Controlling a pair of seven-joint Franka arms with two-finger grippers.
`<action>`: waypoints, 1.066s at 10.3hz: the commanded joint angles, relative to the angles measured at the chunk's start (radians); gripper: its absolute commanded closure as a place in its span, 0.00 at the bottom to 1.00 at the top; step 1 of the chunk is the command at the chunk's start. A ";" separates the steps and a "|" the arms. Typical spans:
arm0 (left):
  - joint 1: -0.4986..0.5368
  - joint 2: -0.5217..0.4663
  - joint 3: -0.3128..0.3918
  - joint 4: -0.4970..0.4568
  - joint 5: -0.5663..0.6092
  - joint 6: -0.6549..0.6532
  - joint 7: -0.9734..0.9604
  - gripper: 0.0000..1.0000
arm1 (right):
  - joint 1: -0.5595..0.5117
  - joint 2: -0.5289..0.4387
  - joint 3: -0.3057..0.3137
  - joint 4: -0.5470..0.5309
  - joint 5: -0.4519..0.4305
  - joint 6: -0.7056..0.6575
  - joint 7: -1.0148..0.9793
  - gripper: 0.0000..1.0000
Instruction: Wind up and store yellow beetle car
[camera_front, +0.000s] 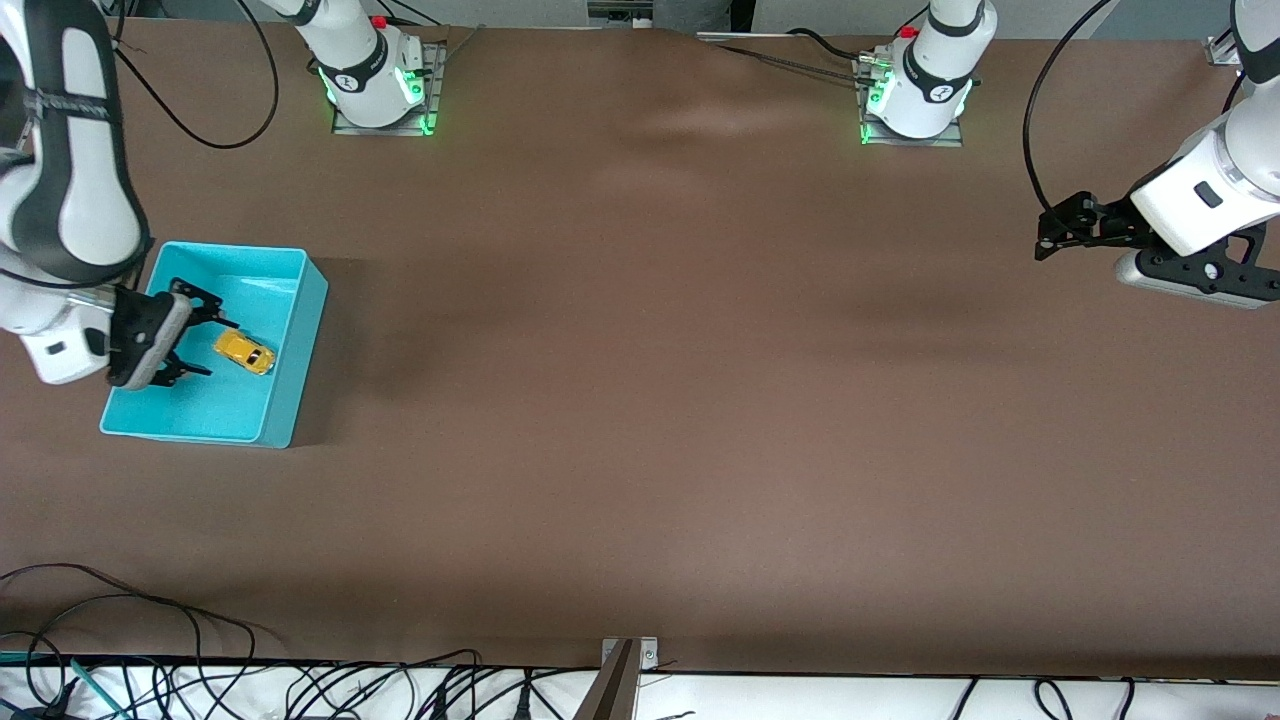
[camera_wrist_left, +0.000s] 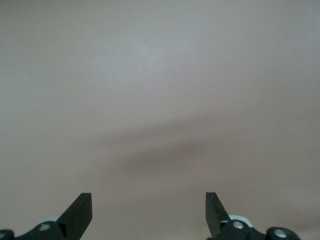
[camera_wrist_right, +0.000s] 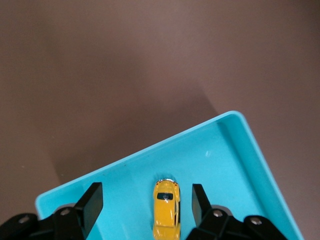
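Landmark for this entry: turquoise bin (camera_front: 285, 345), an open rectangular tub standing on the brown table (camera_front: 700, 400) at the right arm's end.

Item 1. Right gripper (camera_front: 205, 345). Position: over the bin's interior, above its walls, reaching over from the bin's outer end. Condition: jaws parted, nothing clamped. In the right wrist view the two black fingers (camera_wrist_right: 92, 205) stand on either side of the car with turquoise floor visible between each finger and the car body.

Item 2. Yellow beetle car (camera_front: 245, 351). Position: inside the bin, resting on its floor near the middle, on its wheels as far as can be told, set at a slant to the walls. Condition: free of the gripper, touching no wall.

Item 3. Turquoise bin. Contents: the car only. Upright.

Item 4. Left gripper (camera_front: 1060, 222). Position: well apart from the bin, over bare table at the left arm's end; this arm waits. Condition: jaws spread wide, empty, with only table surface between the fingers in the left wrist view.

Progress, as judged: storing looks complete, the car lying released in the bin. Whether winding took place cannot be told. Remaining: move the right gripper away from the bin.
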 joint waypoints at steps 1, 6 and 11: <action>0.002 0.015 -0.001 0.035 0.008 -0.023 -0.003 0.00 | 0.021 0.017 0.002 0.216 -0.041 -0.140 0.229 0.07; 0.002 0.017 -0.001 0.035 0.008 -0.023 -0.003 0.00 | 0.047 0.053 0.002 0.435 -0.036 -0.086 0.810 0.00; 0.002 0.020 -0.001 0.035 0.008 -0.023 -0.003 0.00 | 0.106 0.010 -0.003 0.300 -0.129 -0.019 1.073 0.02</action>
